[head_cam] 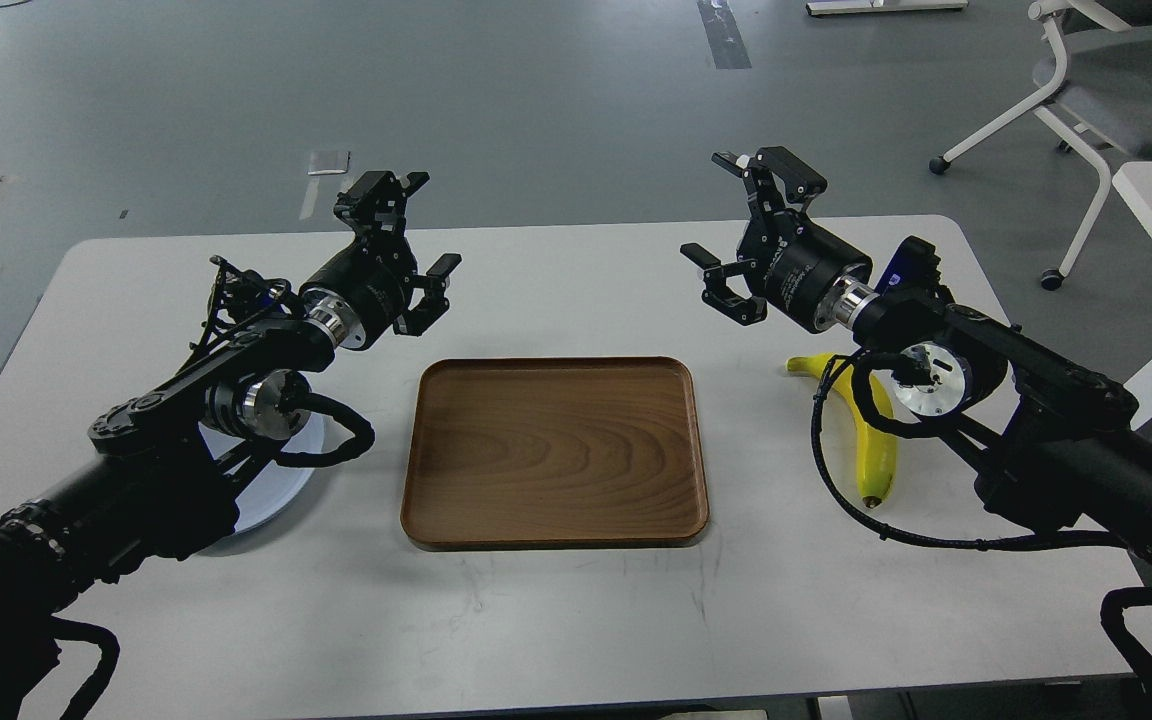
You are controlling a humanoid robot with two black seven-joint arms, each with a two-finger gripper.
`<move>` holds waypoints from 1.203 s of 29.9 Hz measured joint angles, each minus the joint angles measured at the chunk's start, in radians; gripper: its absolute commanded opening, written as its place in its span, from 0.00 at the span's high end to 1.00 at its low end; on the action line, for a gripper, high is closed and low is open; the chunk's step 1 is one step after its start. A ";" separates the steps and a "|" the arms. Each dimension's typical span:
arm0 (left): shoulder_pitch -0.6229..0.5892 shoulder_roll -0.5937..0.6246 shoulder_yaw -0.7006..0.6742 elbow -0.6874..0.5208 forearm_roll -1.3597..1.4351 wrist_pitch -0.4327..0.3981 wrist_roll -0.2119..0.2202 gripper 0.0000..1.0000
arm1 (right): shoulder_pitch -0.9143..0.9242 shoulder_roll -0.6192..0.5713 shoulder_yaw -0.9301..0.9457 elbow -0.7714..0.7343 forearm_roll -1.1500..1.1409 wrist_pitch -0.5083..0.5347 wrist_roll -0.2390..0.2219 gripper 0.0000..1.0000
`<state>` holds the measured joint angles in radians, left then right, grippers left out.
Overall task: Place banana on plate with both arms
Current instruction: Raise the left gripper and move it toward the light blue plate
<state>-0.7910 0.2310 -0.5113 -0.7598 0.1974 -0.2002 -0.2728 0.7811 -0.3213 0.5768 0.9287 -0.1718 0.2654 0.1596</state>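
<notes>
The yellow banana lies on the white table at the right, partly crossed by my right arm and its cable. My right gripper is raised up and to the left of the banana, open and holding nothing. The pale plate rests on the table at the left, mostly hidden under my left arm; only its near right edge shows. Above and to the right of the plate, my left gripper hangs open and empty.
A rectangular brown wooden tray with nothing in it sits in the middle of the white table between the two arms. An office chair stands on the floor beyond the table's far right corner.
</notes>
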 measured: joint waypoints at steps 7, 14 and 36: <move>0.020 0.053 0.004 -0.045 0.001 -0.065 0.003 0.02 | 0.000 0.000 0.012 -0.008 0.000 -0.015 0.000 0.00; 0.024 0.054 0.002 -0.047 -0.002 -0.070 0.000 0.02 | 0.007 0.001 0.021 -0.010 -0.001 -0.051 0.002 0.00; 0.048 0.138 -0.019 -0.142 -0.002 -0.079 -0.006 0.02 | 0.033 -0.019 0.077 -0.006 0.002 -0.040 0.010 0.00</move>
<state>-0.7425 0.3694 -0.5305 -0.9022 0.1949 -0.2794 -0.2793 0.8143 -0.3400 0.6534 0.9231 -0.1698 0.2249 0.1693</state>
